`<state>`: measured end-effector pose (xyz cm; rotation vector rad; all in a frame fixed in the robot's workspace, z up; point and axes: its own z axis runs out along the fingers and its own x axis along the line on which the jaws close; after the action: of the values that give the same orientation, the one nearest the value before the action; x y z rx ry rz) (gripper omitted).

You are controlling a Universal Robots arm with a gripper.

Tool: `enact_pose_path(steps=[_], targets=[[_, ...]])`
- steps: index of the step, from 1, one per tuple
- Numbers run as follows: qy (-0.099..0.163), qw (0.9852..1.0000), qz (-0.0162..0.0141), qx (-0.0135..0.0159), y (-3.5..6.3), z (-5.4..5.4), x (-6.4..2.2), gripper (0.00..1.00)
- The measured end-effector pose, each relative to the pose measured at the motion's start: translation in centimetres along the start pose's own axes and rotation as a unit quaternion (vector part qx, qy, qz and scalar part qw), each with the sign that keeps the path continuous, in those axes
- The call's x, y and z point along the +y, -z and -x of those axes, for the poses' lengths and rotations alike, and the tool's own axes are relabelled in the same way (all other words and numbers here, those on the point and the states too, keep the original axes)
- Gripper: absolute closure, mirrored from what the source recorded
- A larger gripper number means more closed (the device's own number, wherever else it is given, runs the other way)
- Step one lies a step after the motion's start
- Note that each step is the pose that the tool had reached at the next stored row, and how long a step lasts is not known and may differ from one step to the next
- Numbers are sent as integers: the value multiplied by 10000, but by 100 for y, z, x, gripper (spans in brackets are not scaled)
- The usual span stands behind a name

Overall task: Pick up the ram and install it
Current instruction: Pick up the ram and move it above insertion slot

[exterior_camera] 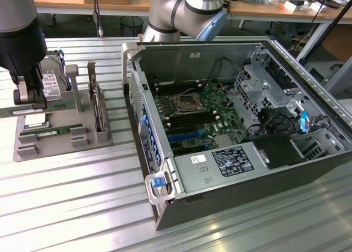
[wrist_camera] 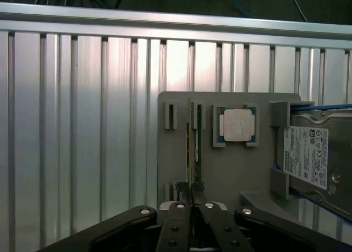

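My gripper hangs over the grey parts tray at the exterior view's left. Its fingers are shut on the ram, a thin green stick held level just above the tray. From the wrist, the ram shows edge-on, running straight out from the closed gripper over the tray. The open computer case lies to the exterior view's right. Its motherboard faces up, with black memory slots beside the processor socket.
A second green stick with a white label stands on its long edge in two grey holders on the tray. A hard drive and a square silver processor also sit on the tray, and a card stands upright. The ribbed metal table spreads around.
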<state>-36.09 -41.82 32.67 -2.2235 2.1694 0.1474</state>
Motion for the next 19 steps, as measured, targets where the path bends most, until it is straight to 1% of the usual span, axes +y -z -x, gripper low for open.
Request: enact_pose_path(steps=[5, 7, 10, 11, 12, 17, 19], targets=[[2, 10000, -1, -35, 43, 4, 2, 88], [3, 10000, -2, -72, 82, 8, 4, 88], [5, 9999, -3, -101, 111, 10, 5, 88], [5, 9999, -3, -103, 113, 10, 5, 88], [6, 9999, -3, -124, 133, 12, 6, 88], [9, 9998, -5, -183, 225, 20, 10, 88], [9, 9998, -5, -195, 240, 22, 11, 88]])
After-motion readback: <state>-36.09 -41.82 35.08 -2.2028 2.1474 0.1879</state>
